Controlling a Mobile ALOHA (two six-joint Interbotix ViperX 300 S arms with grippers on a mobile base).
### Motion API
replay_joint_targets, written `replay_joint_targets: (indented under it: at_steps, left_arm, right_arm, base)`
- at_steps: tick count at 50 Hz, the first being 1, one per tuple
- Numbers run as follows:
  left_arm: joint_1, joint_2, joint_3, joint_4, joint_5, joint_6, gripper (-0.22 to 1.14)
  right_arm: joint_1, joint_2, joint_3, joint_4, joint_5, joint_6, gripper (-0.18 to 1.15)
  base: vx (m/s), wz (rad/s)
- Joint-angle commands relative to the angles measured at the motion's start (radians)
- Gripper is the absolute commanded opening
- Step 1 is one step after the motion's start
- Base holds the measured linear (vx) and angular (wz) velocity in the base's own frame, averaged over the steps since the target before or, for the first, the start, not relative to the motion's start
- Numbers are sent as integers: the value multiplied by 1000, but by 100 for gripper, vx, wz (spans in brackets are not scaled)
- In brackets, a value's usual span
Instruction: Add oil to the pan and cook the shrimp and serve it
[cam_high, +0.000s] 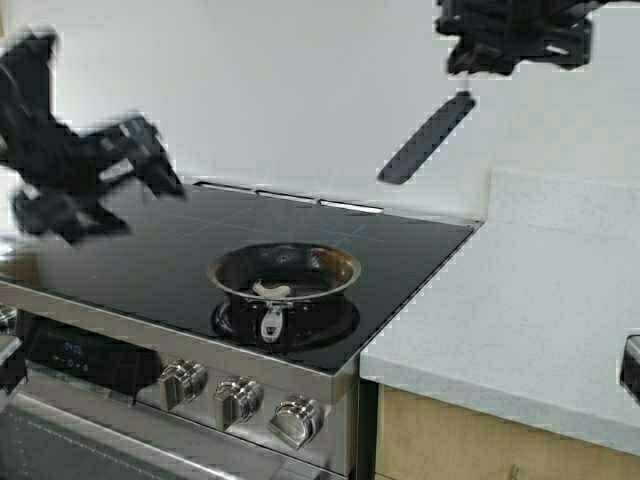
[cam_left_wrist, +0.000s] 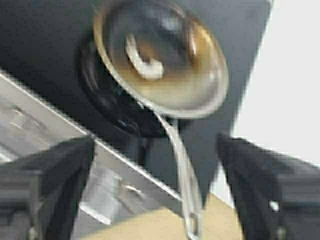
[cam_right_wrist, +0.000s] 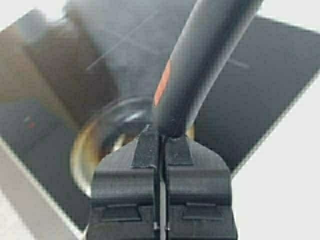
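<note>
In the high view, the pan (cam_high: 284, 275) stands on the black glass stove top (cam_high: 120, 260), near the front edge and toward the right side of the stove. Its short metal handle (cam_high: 271, 322) points to the front, above the knobs (cam_high: 240, 398). The shrimp (cam_high: 271, 290) lies inside the pan, on the front part of the dark bottom. Much bare glass stays open behind the pan and to its left. The white counter (cam_high: 530, 320) begins at the right edge of the stove. The left claw (cam_high: 150, 155) is in the air over the back left part of the stove, well apart from the pan. The right claw (cam_high: 515, 40) is high at the top right, and a long dark spatula (cam_high: 428, 138) hangs tilted below it, above the back right corner of the stove.

In the left wrist view, the two fingers (cam_left_wrist: 55, 180) of the left claw stand wide open with nothing between them. The pan (cam_left_wrist: 165, 60) is seen beyond them, with the shrimp (cam_left_wrist: 142, 62) in it and the handle (cam_left_wrist: 182, 180) reaching toward the camera.

In the right wrist view, the right claw (cam_right_wrist: 161, 145) is closed on the end of the spatula (cam_right_wrist: 200, 60), which has an orange mark. The pan rim (cam_right_wrist: 85, 150) shows below, partly hidden by the claw.
</note>
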Motion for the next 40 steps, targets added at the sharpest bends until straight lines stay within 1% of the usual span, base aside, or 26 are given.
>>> replay_joint_targets:
  at_steps: [1,6,14,22,34,40]
  left_arm:
    - [-5,235,-94,120,-164,-100,102]
    - [-5,408,-184,202,-273,-204,102]
    - [-5,558,-291,250,-380,-322,102]
    - [-5,640,-397,314,-390,-400,102]
    - [-14,696,-509,341,-390,-505,102]
    - [-41,730,-574,344,-390,-563,102]
  right_arm:
    - [0,-23,-25,-3,-3,2,10]
    - [0,-23,-26,-5,-3,2,10]
    - [0,-23,-26,-6,-5,2,10]
    - [0,-21,-28,-6,-5,2,10]
    - [0,-15,-28,-6,-5,3,10]
    - [0,-14,-31,-6,-5,3,10]
  base:
    - [0,0]
    - [0,0]
    - [0,0]
    - [0,0]
    - [0,0]
    - [0,0]
